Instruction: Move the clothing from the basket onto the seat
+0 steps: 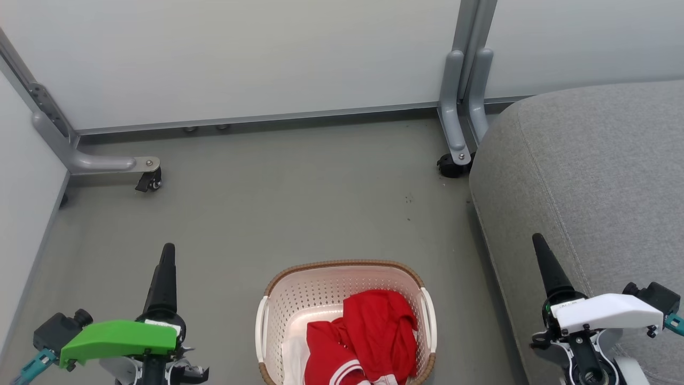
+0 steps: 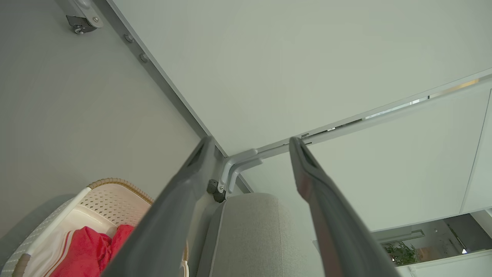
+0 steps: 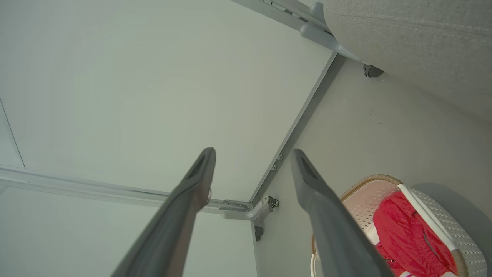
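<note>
Piled red clothes [image 1: 374, 331] in the basket [image 1: 342, 263] on the floor [image 1: 267, 203], midway between left gripper [image 2: 250, 140] and right gripper [image 3: 252, 151], nearer than their tips. All fingers [image 2: 180, 192] wide apart, holding nothing. Grey seat [image 1: 588, 160] on the right.

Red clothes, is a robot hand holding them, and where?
No. The left gripper and right gripper are both open, holding nothing. The clothing lies in the basket.

Clothing [image 1: 368, 337]: red, white parts, red-and-white striped trim
Basket [image 1: 320, 291]: cream-white, dotted with holes, brown woven rim
Seat [image 1: 588, 160]: grey woven fabric
Floor [image 1: 267, 203]: dull grey-green
</note>
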Tool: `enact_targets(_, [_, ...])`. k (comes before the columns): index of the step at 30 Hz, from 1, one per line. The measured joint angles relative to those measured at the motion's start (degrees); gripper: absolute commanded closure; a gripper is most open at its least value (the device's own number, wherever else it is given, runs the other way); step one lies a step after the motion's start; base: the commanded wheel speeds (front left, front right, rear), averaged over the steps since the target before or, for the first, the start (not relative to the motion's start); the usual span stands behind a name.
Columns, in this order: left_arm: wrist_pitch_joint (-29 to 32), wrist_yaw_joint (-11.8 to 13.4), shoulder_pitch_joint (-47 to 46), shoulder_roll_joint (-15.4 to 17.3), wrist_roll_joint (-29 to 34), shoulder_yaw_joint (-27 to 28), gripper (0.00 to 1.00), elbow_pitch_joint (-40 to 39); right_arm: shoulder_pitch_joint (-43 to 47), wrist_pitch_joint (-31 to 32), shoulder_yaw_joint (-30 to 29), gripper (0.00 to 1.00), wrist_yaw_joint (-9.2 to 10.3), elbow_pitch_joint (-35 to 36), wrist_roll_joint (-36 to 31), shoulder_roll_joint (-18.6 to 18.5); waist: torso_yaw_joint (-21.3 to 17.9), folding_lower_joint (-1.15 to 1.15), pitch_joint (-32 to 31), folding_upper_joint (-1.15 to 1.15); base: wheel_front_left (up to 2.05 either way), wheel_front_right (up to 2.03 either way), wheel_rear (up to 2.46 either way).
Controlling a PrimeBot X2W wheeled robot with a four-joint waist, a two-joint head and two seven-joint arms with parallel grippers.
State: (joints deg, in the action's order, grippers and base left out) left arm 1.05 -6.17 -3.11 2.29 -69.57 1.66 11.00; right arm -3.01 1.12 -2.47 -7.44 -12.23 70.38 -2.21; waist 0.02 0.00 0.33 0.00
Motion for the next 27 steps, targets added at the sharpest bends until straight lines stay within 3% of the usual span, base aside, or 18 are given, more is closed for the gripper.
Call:
enact_targets(9, [-2.1, 2.1, 0.2, 0.0, 9.3, -2.1, 0.0, -1.3, 0.4, -2.1, 2.2, 0.0, 0.0, 0.7, -8.8, -0.1, 0.1, 0.0, -0.1, 0.0, 0.0, 0.0, 0.0])
enact_targets(27, [-5.7, 3.7, 1.5, 0.1, 24.4, -5.3, 0.0, -2.9, 0.4, -5.7, 6.7, 0.0, -0.01, 1.6, -23.4, -0.2, -0.3, 0.0, -1.1, 0.0, 0.0, 0.0, 0.0])
